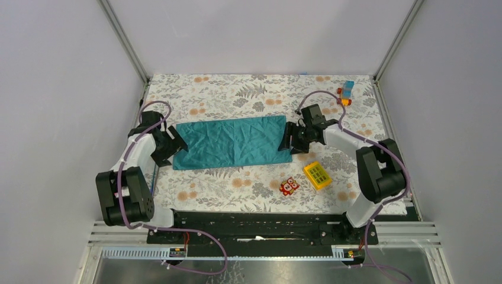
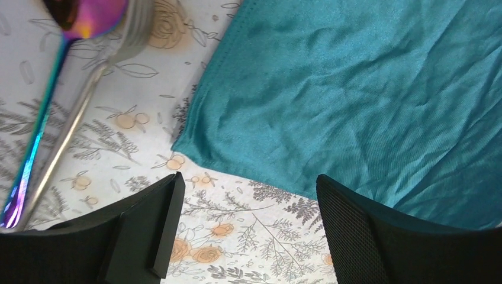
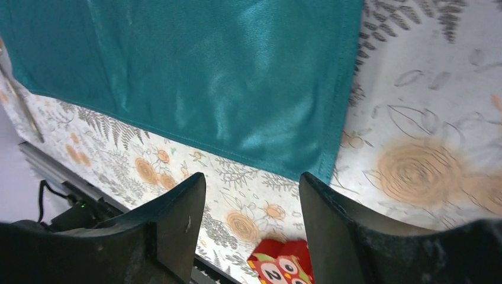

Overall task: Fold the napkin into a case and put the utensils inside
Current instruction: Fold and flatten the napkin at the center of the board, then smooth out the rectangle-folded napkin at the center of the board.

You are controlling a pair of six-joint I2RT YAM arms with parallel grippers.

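The teal napkin (image 1: 234,142) lies flat as a long, slightly creased rectangle in the middle of the floral table. My left gripper (image 1: 174,148) sits at its left end, open over bare table (image 2: 248,195), just off the napkin's near-left corner (image 2: 355,89). My right gripper (image 1: 288,141) sits at the right end, open and empty (image 3: 251,189), by the napkin's near-right corner (image 3: 207,71). The utensils lie left of the napkin: a spoon (image 2: 35,136) with a shiny purple-pink bowl and bluish handle, and a silver utensil (image 2: 77,112) beside it.
A red owl toy (image 1: 289,186) and a yellow gridded block (image 1: 317,175) stand in front of the napkin's right end; the owl (image 3: 281,269) shows just below my right fingers. Small toy blocks (image 1: 346,92) sit at the back right. Walls enclose the table.
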